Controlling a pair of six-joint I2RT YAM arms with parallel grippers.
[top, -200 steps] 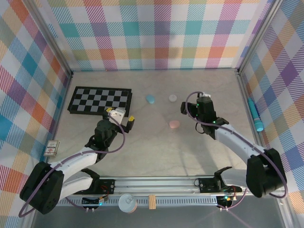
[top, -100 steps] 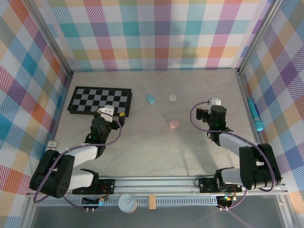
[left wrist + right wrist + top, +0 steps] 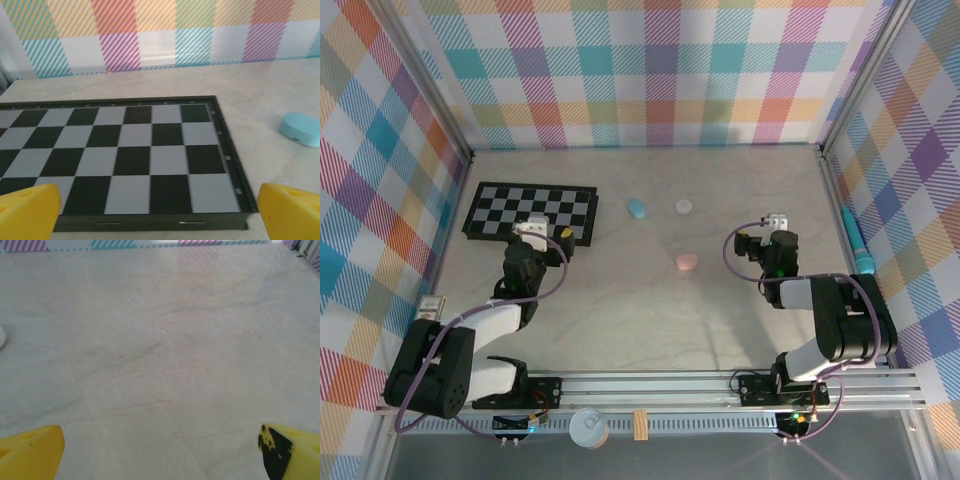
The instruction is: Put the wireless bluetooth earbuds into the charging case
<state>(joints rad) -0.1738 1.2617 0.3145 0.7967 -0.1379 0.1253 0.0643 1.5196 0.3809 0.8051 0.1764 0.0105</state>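
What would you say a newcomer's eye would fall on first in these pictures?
The bright plaid walls strike first, then the chessboard at the table's far left. Mid-table lie three small ovals: a blue case, a white case and, nearer, a pink case. The left gripper stands open at the chessboard's near edge, the right gripper open over bare table.

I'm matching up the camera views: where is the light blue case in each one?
Top external: light blue case right of the chessboard, left of the white case.
Left wrist: the case sits at the right edge, past the chessboard's corner.
Right wrist: looks over tabletop right of the white case.
Shared landmark: the plaid back wall.
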